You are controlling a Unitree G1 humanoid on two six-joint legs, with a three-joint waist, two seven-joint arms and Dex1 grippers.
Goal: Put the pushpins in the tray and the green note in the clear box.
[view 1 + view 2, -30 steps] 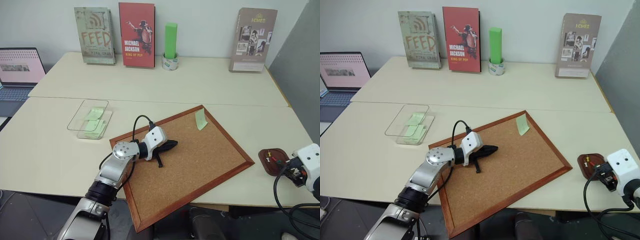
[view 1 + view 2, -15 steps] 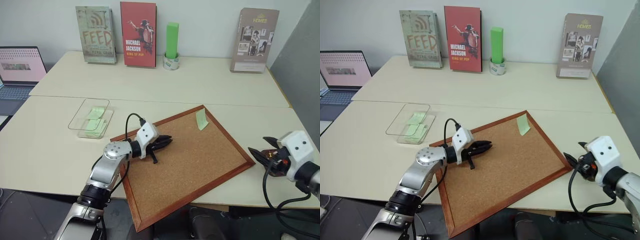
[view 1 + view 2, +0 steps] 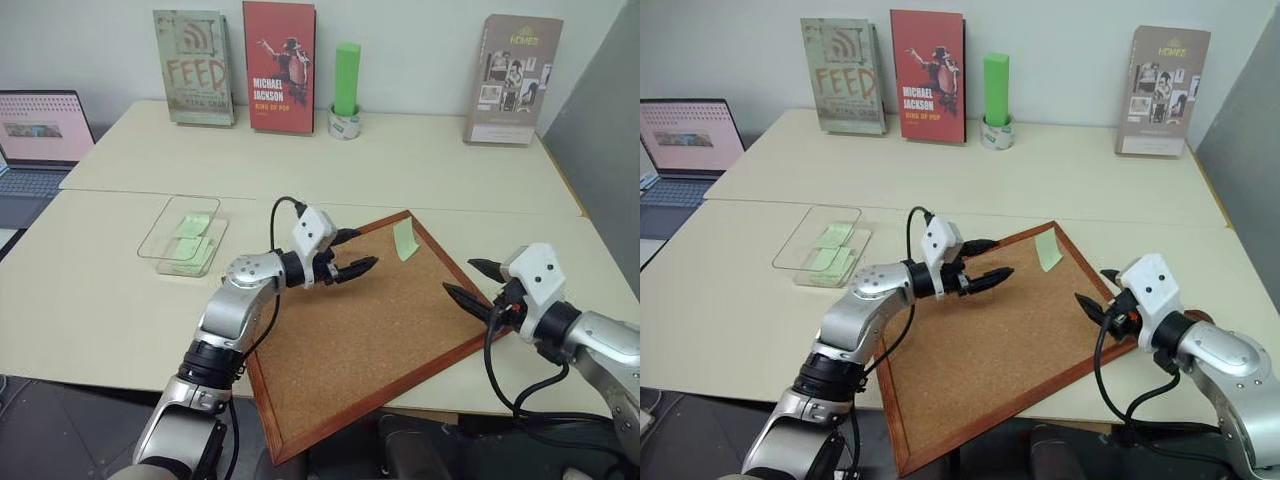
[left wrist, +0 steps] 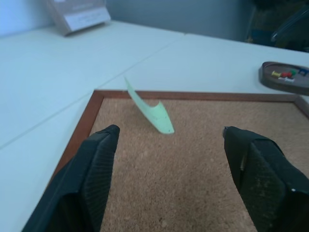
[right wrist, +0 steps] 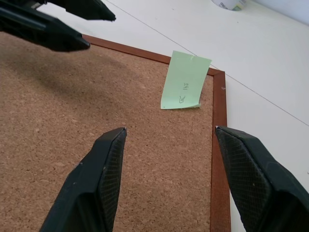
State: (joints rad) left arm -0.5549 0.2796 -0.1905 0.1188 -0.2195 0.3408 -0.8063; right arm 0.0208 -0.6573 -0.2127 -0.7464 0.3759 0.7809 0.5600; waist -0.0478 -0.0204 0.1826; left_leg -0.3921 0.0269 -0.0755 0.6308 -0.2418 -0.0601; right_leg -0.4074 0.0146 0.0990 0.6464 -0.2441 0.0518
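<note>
From your left, the clear box (image 3: pixel 180 235) sat on the table holding green slips. Your left gripper (image 3: pixel 352 254) hovered over the corkboard (image 3: pixel 380 330), fingers spread and empty. The green note (image 3: pixel 402 239) stood near the board's far corner. Your right gripper (image 3: pixel 470 282), fingers apart, held nothing. The tray (image 4: pixel 286 77) kept the pushpins (image 4: pixel 285 74).

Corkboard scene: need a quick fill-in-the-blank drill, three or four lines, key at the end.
1. The pale-green paper sticky note sits at the far corner of the wood-framed ____.
2. The shallow transparent plastic box already holds several green ____.
3. Both the left pincer and the right pincer have their fingers ____.
4. The coloured pushpins lie in the dark reddish-brown wooden ____.

Missing words: corkboard; notes; open; tray
</note>
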